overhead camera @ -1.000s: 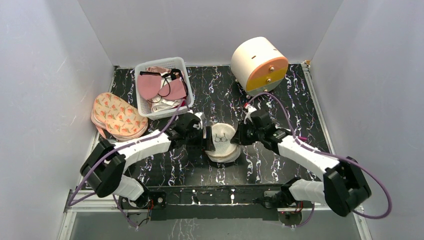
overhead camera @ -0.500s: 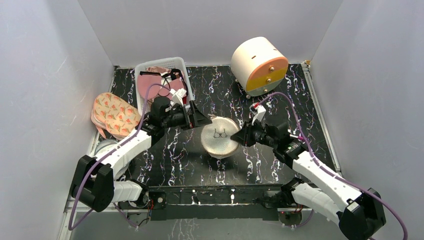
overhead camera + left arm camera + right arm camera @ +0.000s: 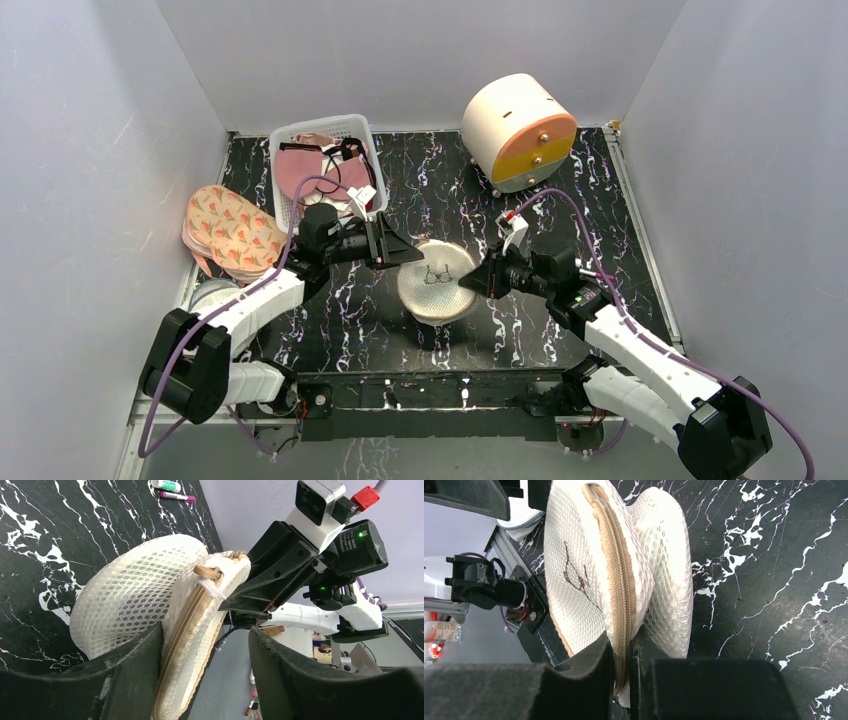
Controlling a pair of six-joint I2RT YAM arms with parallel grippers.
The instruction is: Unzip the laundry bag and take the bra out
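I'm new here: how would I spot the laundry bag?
Look at the middle of the black marbled table, between the two arms. The laundry bag is the round white mesh pouch pinched by the right gripper. Unlike the white basket and flowered pad to its left, it has a tan zipper rim and a small bra drawing.

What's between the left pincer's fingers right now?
The zipper edge of the mesh laundry bag, inside the open left pincer; the left wrist view shows it.

The round white mesh laundry bag (image 3: 438, 281), tan zipper (image 3: 616, 580) closed, hangs tilted on edge midway between the bench's (image 3: 420, 170) side edges.
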